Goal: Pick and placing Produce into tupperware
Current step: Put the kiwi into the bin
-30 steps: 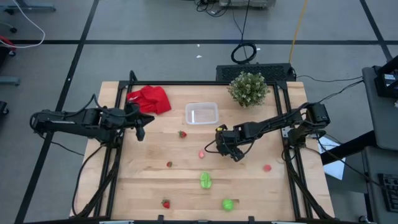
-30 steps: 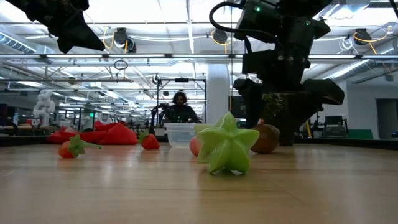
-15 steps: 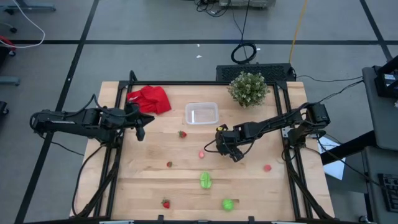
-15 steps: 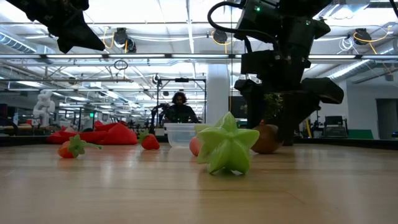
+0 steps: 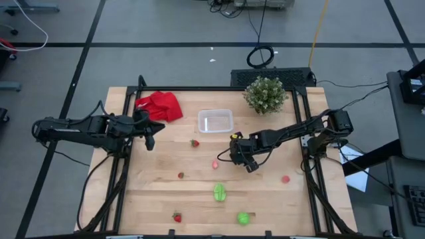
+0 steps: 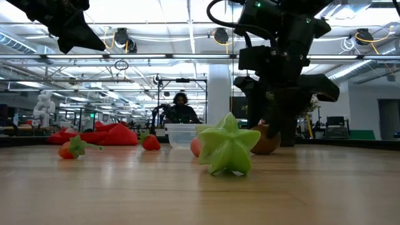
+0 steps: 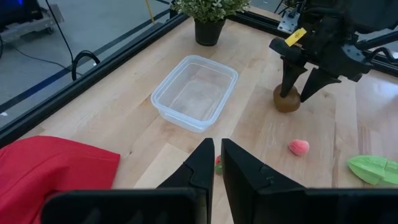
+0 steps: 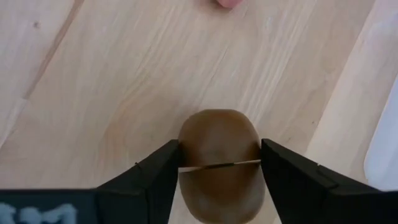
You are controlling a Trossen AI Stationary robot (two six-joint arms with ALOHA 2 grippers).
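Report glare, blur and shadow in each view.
High view: even light, faint shadows. Low view: ceiling lights glare; the green star piece is sharp, the room behind it soft. Right wrist view: the brown oval is sharp. Left wrist view: the tupperware shows mild sheen.

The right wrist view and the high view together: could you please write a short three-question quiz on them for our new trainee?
1. True or false: the tupperware already holds produce.
2. What do the right gripper fingers straddle? A) brown oval B) red cloth C) potted plant
3. Fill in: the left gripper waits near the ___ cloth.

Key: 1 false; 2 A; 3 red.
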